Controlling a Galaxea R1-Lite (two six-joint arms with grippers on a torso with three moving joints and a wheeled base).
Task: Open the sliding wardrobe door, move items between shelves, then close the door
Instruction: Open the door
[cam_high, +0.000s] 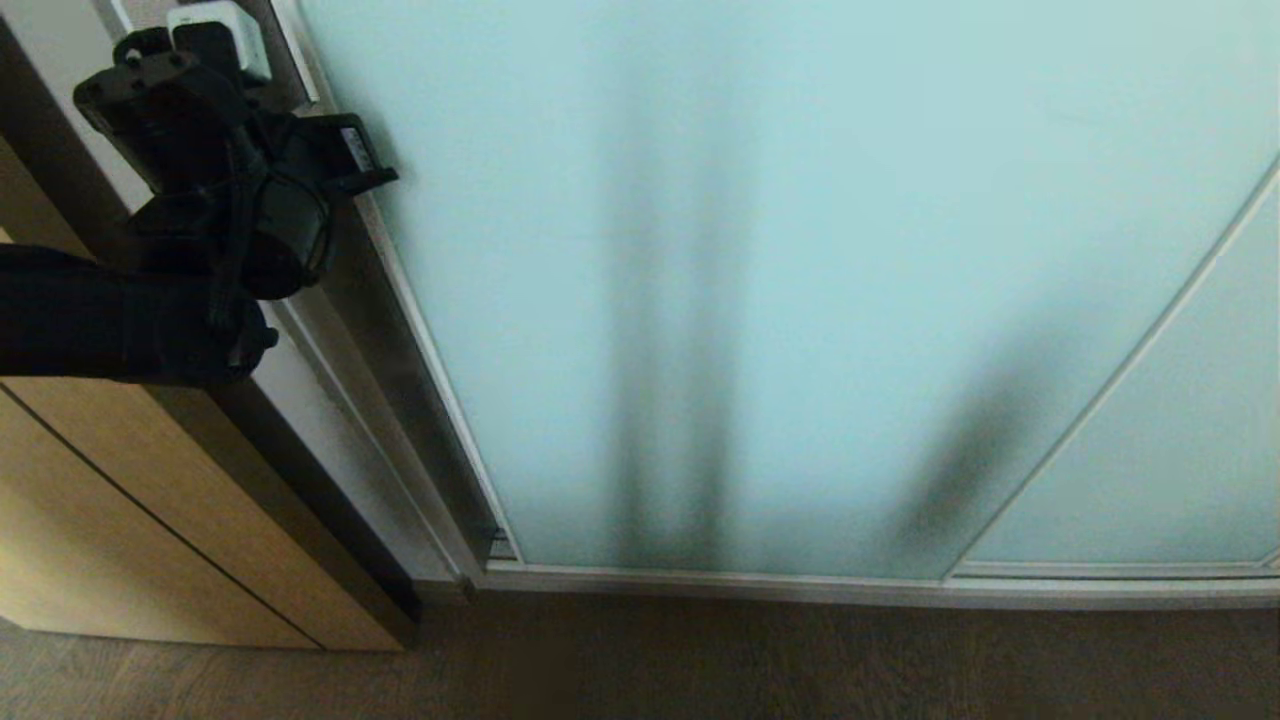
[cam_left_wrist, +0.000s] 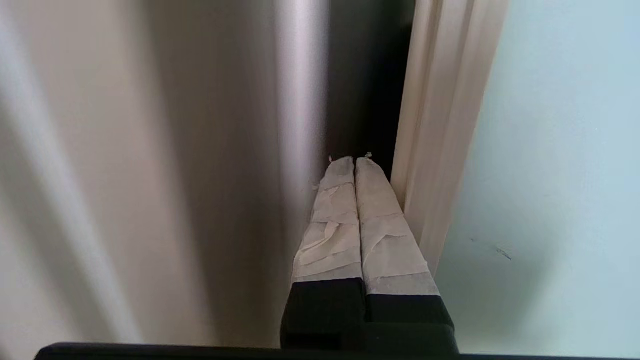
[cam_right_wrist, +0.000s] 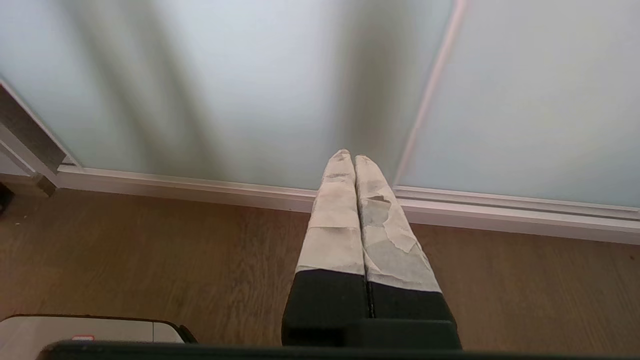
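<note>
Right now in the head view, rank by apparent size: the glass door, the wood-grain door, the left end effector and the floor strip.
1. Glass door, by far the largest.
2. Wood-grain door and floor: look alike, not ranked.
3. Left end effector, smallest, though nearness to the camera enlarges it.

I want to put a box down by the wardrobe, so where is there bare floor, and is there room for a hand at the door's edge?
Bare wood floor runs along the bottom rail of the sliding wardrobe door, right of the wood-grain door. At the door's left edge it is tight: the left gripper, fingers together, fills the dark slot beside the frame.
</note>
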